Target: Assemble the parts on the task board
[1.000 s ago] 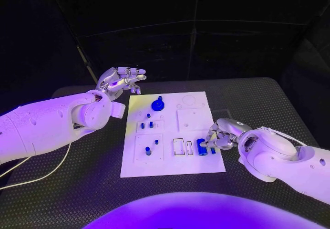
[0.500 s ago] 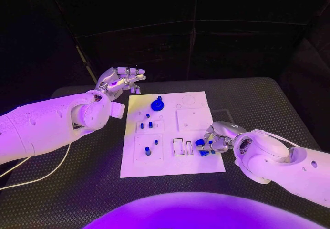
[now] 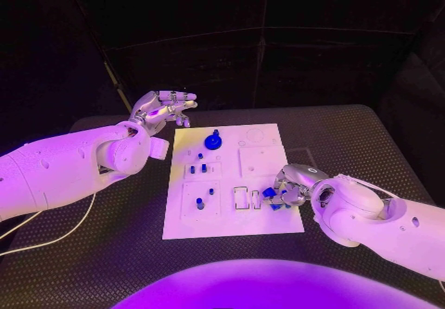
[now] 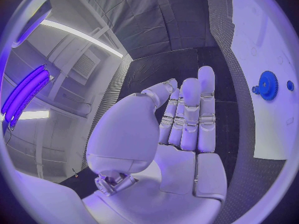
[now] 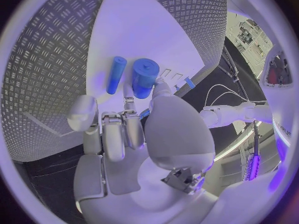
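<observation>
The right hand (image 3: 289, 187) held a short, fat blue cylinder (image 5: 144, 77) near the lower right of the white task board (image 3: 278, 219), beside a thin blue rod (image 5: 116, 74). The left hand (image 3: 165, 108), upper left, hung with fingers apart, holding nothing.

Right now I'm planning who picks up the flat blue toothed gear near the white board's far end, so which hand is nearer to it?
Left. The left hand hovers just beyond the board's far left corner, close to the blue gear; the right hand is at the board's near right, on other parts.
</observation>
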`<state>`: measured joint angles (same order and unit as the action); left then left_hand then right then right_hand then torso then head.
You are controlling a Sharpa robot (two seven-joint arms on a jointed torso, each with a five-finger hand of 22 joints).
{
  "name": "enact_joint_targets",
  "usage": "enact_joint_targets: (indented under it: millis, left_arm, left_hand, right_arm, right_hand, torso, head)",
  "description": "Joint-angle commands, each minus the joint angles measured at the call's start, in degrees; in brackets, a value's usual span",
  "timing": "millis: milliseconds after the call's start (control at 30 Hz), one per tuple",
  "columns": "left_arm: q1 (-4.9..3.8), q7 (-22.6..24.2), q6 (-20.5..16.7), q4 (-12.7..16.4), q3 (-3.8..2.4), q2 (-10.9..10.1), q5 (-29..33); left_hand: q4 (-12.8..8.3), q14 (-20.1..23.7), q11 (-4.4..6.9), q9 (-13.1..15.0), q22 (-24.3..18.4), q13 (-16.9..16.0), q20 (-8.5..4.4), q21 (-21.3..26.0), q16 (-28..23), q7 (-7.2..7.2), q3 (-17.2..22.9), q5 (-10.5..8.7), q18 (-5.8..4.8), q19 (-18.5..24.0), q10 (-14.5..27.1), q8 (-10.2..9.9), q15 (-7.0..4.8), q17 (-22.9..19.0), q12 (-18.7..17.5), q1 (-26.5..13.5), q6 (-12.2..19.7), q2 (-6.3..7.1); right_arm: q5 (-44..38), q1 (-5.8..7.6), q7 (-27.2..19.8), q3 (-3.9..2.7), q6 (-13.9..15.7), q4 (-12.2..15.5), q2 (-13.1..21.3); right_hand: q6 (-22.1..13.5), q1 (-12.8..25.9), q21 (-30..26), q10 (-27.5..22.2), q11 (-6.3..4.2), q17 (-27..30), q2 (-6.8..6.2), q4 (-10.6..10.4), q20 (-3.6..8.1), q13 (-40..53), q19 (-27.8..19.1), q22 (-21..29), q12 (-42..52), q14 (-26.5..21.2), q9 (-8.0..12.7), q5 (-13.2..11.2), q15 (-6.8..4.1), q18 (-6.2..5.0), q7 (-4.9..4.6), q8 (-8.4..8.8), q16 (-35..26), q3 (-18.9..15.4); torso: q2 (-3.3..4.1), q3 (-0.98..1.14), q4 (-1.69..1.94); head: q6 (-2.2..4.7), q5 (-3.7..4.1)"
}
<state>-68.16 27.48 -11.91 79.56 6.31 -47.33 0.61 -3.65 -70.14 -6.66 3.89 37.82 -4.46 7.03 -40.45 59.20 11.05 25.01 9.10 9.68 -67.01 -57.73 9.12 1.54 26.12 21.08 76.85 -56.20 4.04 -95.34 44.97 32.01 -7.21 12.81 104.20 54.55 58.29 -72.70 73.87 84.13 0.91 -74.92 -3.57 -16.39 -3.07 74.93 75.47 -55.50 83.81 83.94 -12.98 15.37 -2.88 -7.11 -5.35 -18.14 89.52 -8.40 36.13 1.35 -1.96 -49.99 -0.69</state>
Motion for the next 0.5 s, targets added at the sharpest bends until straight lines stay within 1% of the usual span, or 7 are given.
enact_joint_targets:
  millis: [33, 167, 233, 267, 300, 333, 500]
  left_arm:
    - [-0.08, 0.10, 0.72, 0.10, -0.05, -0.05, 0.12]
    - [-0.08, 0.07, 0.79, 0.11, -0.05, -0.08, 0.12]
    - [-0.08, 0.06, 0.82, 0.11, -0.05, -0.09, 0.12]
    - [-0.08, 0.06, 0.84, 0.11, -0.05, -0.09, 0.12]
    - [-0.08, 0.06, 0.84, 0.11, -0.05, -0.09, 0.12]
    - [-0.08, 0.06, 0.85, 0.11, -0.05, -0.09, 0.12]
    - [-0.07, 0.07, 0.93, 0.03, -0.05, -0.03, 0.12]
  left_hand:
    - [-0.18, 0.36, 0.00, -0.04, -0.09, 0.01, -0.01, 0.33, -0.11, 0.03, -0.17, -0.08, 0.81, 0.57, 0.33, 0.33, -0.11, -0.10, 0.27, -0.33, 0.39, -0.22]
    - [-0.18, 0.38, -0.02, -0.04, -0.10, 0.01, 0.00, 0.34, -0.10, 0.04, -0.20, -0.09, 0.81, 0.58, 0.39, 0.32, -0.09, -0.11, 0.28, -0.39, 0.43, -0.18]
    - [-0.18, 0.38, -0.02, -0.04, -0.10, 0.01, 0.00, 0.34, -0.10, 0.04, -0.20, -0.09, 0.81, 0.58, 0.39, 0.32, -0.09, -0.11, 0.28, -0.39, 0.43, -0.18]
    - [-0.18, 0.38, -0.02, -0.04, -0.10, 0.01, 0.00, 0.34, -0.10, 0.04, -0.20, -0.09, 0.81, 0.58, 0.39, 0.32, -0.09, -0.11, 0.28, -0.39, 0.43, -0.18]
    - [-0.18, 0.38, -0.02, -0.04, -0.10, 0.01, 0.00, 0.34, -0.10, 0.04, -0.20, -0.09, 0.81, 0.58, 0.39, 0.32, -0.09, -0.11, 0.28, -0.39, 0.43, -0.18]
    - [-0.18, 0.38, -0.02, -0.04, -0.10, 0.01, 0.00, 0.34, -0.10, 0.04, -0.20, -0.09, 0.81, 0.58, 0.39, 0.32, -0.09, -0.11, 0.28, -0.39, 0.43, -0.18]
    - [-0.18, 0.38, -0.02, -0.04, -0.10, 0.01, 0.00, 0.34, -0.10, 0.04, -0.20, -0.09, 0.81, 0.58, 0.39, 0.32, -0.09, -0.11, 0.28, -0.39, 0.43, -0.18]
  right_arm:
    - [-0.65, -0.71, 0.50, 0.47, -1.15, -0.02, -0.13]
    - [-0.63, -0.85, 0.52, 0.47, 2.32, 0.75, -0.07]
    - [0.19, -0.88, 0.51, 0.46, 5.19, 1.28, 0.11]
    - [0.91, -0.89, 0.44, 0.46, 6.72, 1.57, 0.25]
    - [1.06, -0.89, 0.42, 0.46, 7.03, 1.63, 0.28]
    - [2.00, -0.90, 0.22, 0.46, 8.98, 2.03, 0.44]
    - [5.62, -0.91, -0.76, 0.44, 14.98, 3.52, 0.84]
  right_hand:
    - [-0.10, -1.08, 0.35, 1.74, -0.33, -14.33, 0.69, 0.16, 0.01, 7.17, 0.30, -0.10, -0.13, 5.90, -0.37, 1.25, -0.31, 0.96, 0.30, -0.81, 0.20, -0.29]
    - [0.26, -1.82, 0.41, 1.82, -0.58, -14.39, 1.72, 0.25, 0.16, 7.31, 0.36, -0.22, -0.10, 5.91, -1.11, 3.52, -0.51, 0.96, 0.59, -1.87, 0.23, -0.36]
    - [0.26, -2.25, 0.40, 1.80, -0.68, -14.39, 2.34, 0.31, 0.25, 7.27, 0.35, -0.20, -0.18, 5.91, -1.41, 4.78, -0.61, 0.96, 0.69, -2.24, 0.22, -0.29]
    - [0.16, -2.58, 0.40, 1.78, -0.73, -14.33, 2.63, 0.39, 0.31, 7.23, 0.35, -0.20, -0.24, 5.90, -1.56, 5.86, -0.66, 0.95, 0.73, -2.39, 0.20, -0.23]
    - [0.13, -2.67, 0.40, 1.77, -0.74, -14.32, 2.69, 0.41, 0.32, 7.22, 0.36, -0.21, -0.26, 5.90, -1.59, 6.17, -0.68, 0.96, 0.74, -2.43, 0.20, -0.22]
    - [0.03, -3.07, 0.39, 1.76, -0.80, -14.26, 2.95, 0.50, 0.38, 7.19, 0.35, -0.21, -0.33, 5.88, -1.80, 7.52, -0.73, 0.96, 0.80, -2.66, 0.18, -0.22]
    - [-0.28, -3.71, 0.38, 1.68, -0.94, -14.28, 3.39, 0.44, 0.51, 7.04, 0.36, -0.24, -0.59, 5.89, -2.35, 10.71, -0.84, 0.97, 0.91, -3.26, 0.18, -0.48]
  torso:
    - [0.01, 0.02, -0.09]
    - [-0.02, 0.05, -0.13]
    - [-0.03, 0.08, -0.16]
    - [-0.01, 0.07, -0.15]
    - [0.01, 0.05, -0.13]
    - [0.01, 0.02, -0.11]
    - [-0.10, -0.06, -0.03]
  head:
    - [-0.01, -0.13]
    - [-0.01, -0.23]
    - [-0.01, -0.30]
    - [-0.01, -0.29]
    - [-0.01, -0.26]
    - [-0.01, -0.22]
    - [-0.01, -0.32]
